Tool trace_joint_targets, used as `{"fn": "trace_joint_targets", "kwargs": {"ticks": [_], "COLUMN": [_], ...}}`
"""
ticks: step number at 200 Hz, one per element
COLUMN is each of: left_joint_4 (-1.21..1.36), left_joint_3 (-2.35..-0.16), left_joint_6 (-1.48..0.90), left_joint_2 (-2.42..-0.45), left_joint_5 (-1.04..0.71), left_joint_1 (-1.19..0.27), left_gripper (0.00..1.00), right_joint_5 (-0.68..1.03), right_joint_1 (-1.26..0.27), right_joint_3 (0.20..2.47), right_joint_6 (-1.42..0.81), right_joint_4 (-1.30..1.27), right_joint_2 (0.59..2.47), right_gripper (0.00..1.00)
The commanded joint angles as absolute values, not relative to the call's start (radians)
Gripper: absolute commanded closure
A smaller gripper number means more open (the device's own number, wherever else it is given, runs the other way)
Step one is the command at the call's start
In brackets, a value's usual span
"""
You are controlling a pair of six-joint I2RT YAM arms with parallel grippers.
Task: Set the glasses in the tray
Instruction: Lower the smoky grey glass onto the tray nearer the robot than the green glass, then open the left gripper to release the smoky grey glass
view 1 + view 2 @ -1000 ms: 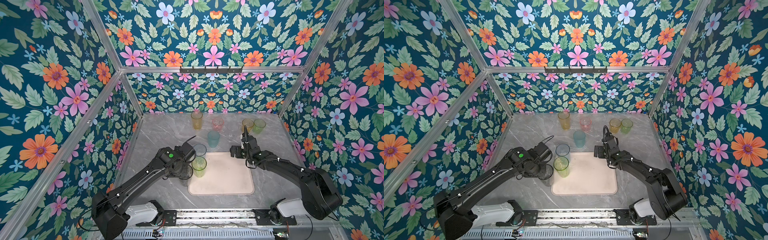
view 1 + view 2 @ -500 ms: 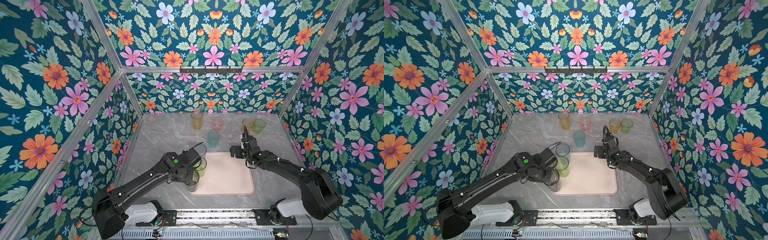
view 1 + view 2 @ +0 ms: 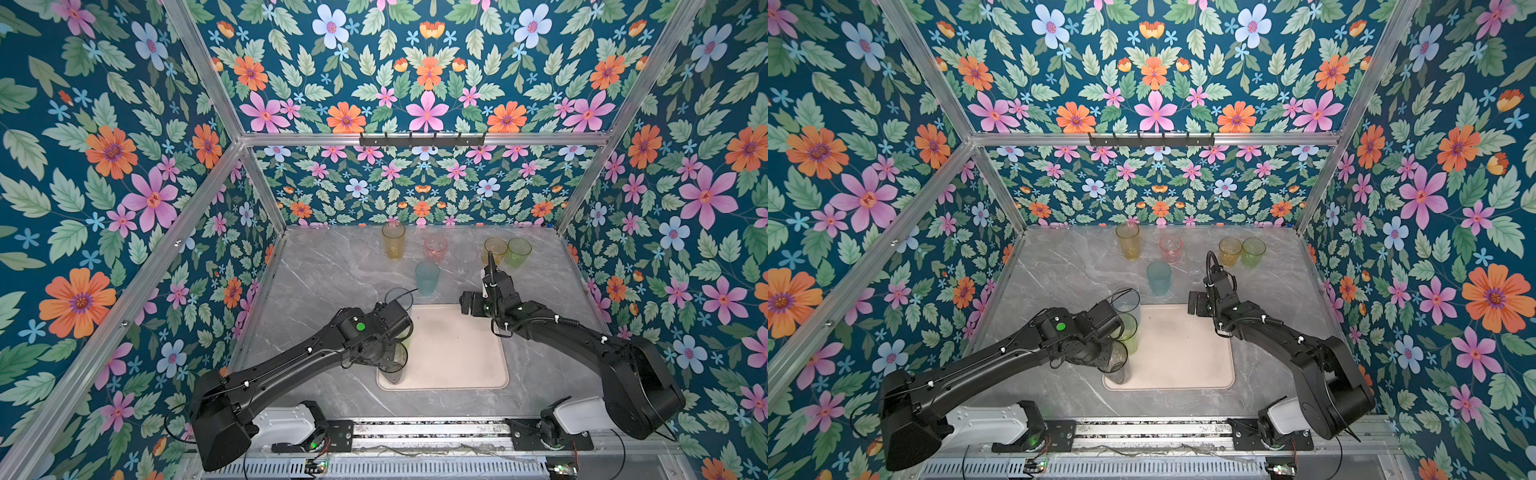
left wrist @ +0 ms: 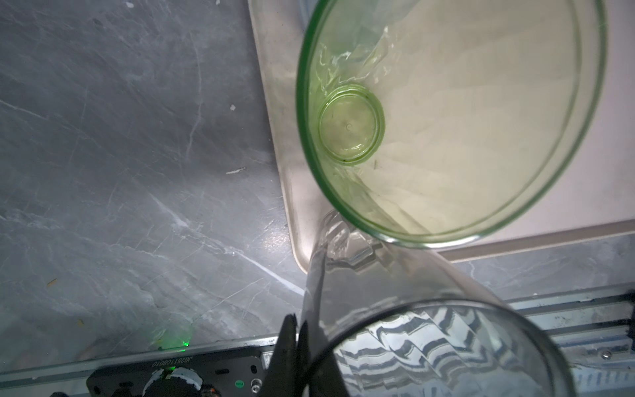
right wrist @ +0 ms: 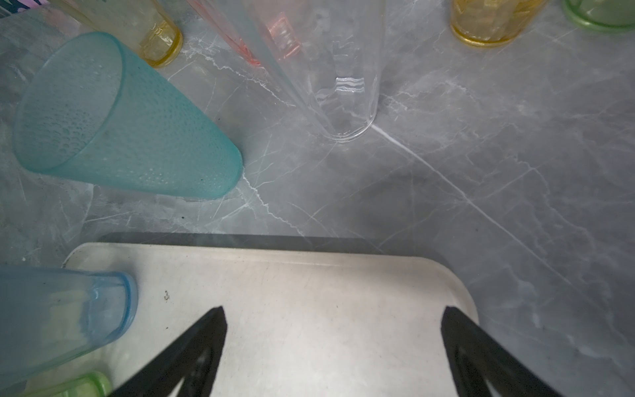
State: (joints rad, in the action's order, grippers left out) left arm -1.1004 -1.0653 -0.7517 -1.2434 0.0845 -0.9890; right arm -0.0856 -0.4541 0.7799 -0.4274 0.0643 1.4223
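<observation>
The beige tray (image 3: 457, 361) (image 3: 1183, 361) lies at the middle front. My left gripper (image 4: 298, 321) is shut on the rim of the smoky dark glass (image 3: 392, 368) (image 3: 1119, 368) (image 4: 429, 343), whose base sits at the tray's near left corner. Behind it on the tray's left side stand the yellow-green glass (image 3: 1128, 332) (image 4: 446, 120) and the blue-grey glass (image 3: 399, 297) (image 5: 58, 316). My right gripper (image 3: 467, 308) (image 5: 333, 311) hangs open and empty over the tray's far right corner.
On the grey marble table behind the tray stand a teal glass (image 3: 427, 278) (image 5: 130, 120), a tall amber glass (image 3: 392, 241), a pink glass (image 3: 435, 247), a clear glass (image 5: 347, 86), a short amber glass (image 3: 494, 249) and a green glass (image 3: 517, 251). Floral walls close three sides.
My left arm has carried the smoky dark glass from the table left of the tray to the tray's near left corner. The right arm has not moved.
</observation>
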Motion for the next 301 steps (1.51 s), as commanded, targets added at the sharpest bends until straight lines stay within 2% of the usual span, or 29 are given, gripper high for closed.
{"fn": "trace_joint_targets", "kwargs": {"ticks": [1, 118, 301], "left_joint_4": [-1.083, -1.028, -1.007], "left_joint_3": [-1.061, -0.997, -1.026], "left_joint_6": [-0.751, -0.751, -0.741], "left_joint_2": [-1.250, -1.239, -1.289], "left_joint_5": [0.107, 0.087, 0.087], "left_joint_1": [-0.993, -1.008, -1.027], "left_gripper": [1.00, 1.00, 0.99], "right_joint_5": [-0.092, -0.087, -0.090], "right_joint_1": [-0.455, -0.454, -0.454], "right_joint_3": [0.787, 0.795, 0.799], "right_joint_6": [-0.440, -0.439, -0.440], "right_joint_4": [0.075, 0.084, 0.095], "right_joint_2": [1.424, 1.434, 1.433], "right_gripper": [0.01, 0.01, 0.01]}}
